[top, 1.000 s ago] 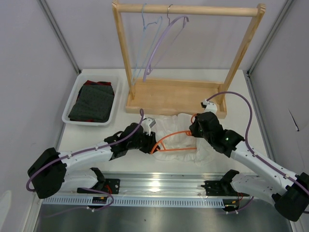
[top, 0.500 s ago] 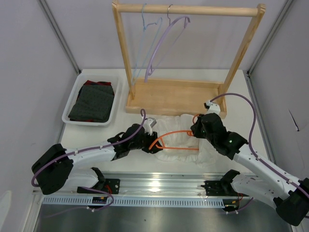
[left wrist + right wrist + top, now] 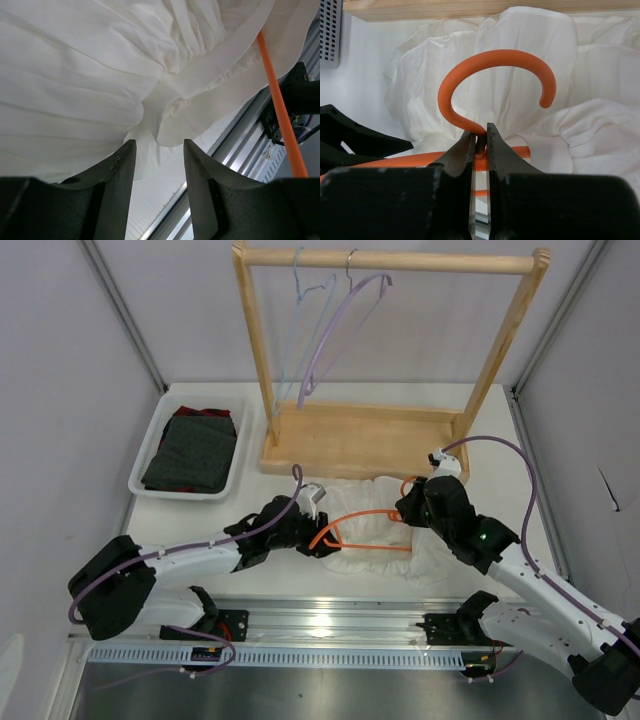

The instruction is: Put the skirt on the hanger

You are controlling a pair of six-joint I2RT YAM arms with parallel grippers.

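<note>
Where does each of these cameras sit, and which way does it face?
Top external: above and behind, facing down at the table; left arm, right arm show.
Left wrist: rides the left arm, faces the skirt past the open left gripper.
Right wrist: rides the right arm, faces the hanger, clamped in the right gripper.
Shared: skirt and hanger, all three.

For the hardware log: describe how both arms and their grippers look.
The left arm and right arm have white tubular links, bulky black joint housings, and a lilac cable tied along each. The left gripper and right gripper each have two black, tapering fingers.
</note>
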